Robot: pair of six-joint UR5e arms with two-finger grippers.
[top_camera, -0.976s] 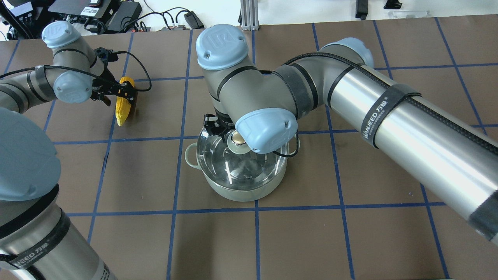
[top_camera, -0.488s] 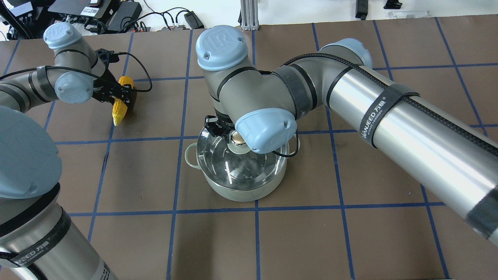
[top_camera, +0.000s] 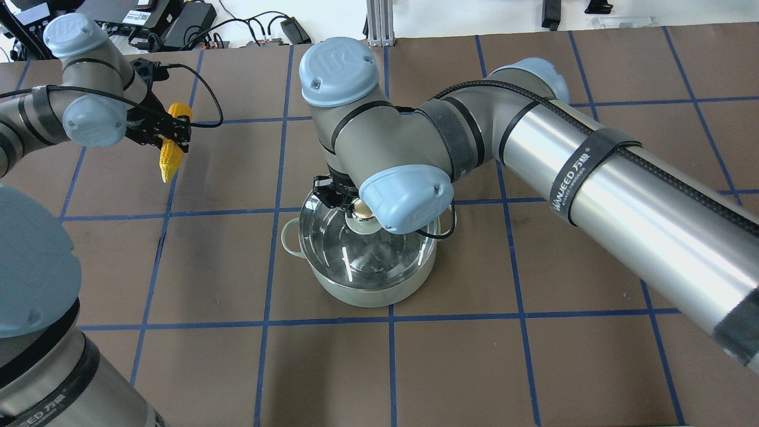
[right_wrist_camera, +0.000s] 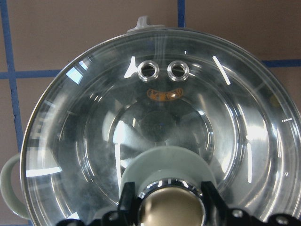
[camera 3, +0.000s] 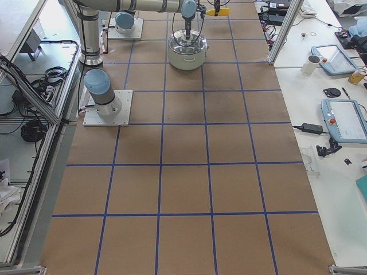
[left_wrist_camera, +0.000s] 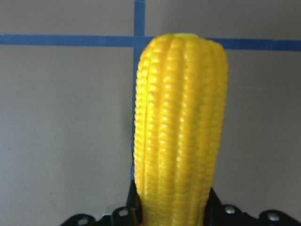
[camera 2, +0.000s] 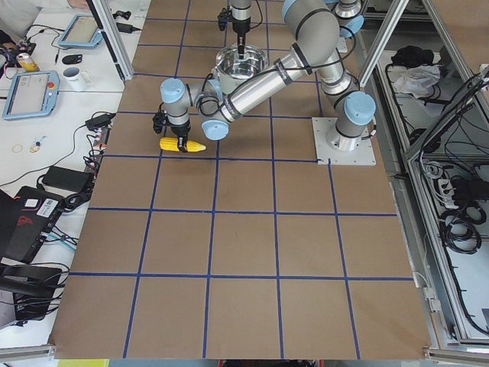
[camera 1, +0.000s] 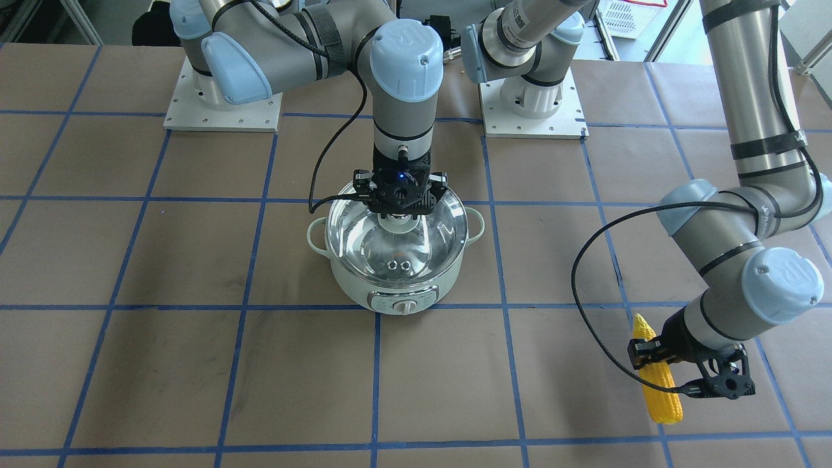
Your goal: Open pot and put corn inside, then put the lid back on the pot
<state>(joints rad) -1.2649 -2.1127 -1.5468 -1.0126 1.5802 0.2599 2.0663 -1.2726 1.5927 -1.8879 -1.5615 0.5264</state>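
1 pot (camera 1: 396,294), 1 lid (camera 1: 432,237), 1 corn cob (top_camera: 169,151), 2 grippers, both busy.
I've got the left gripper (top_camera: 172,131) clamped on the corn cob, well apart from the pot on the brown gridded table (top_camera: 504,367). The right gripper (camera 1: 398,220) pinches the knob (right_wrist_camera: 171,207) of the lid, which sits on the pot. From overhead, 1 blue wrist cap (top_camera: 406,198) blocks part of the lid. The arm strap (top_camera: 572,172) reads "WANJEED".

Note that the left gripper (top_camera: 173,131) has moved since the earlier views. It has lifted the corn (top_camera: 168,157), clamped between its fingers, straight up, no farther from the pot (top_camera: 367,293). The cob now appears higher above the table (top_camera: 213,267).
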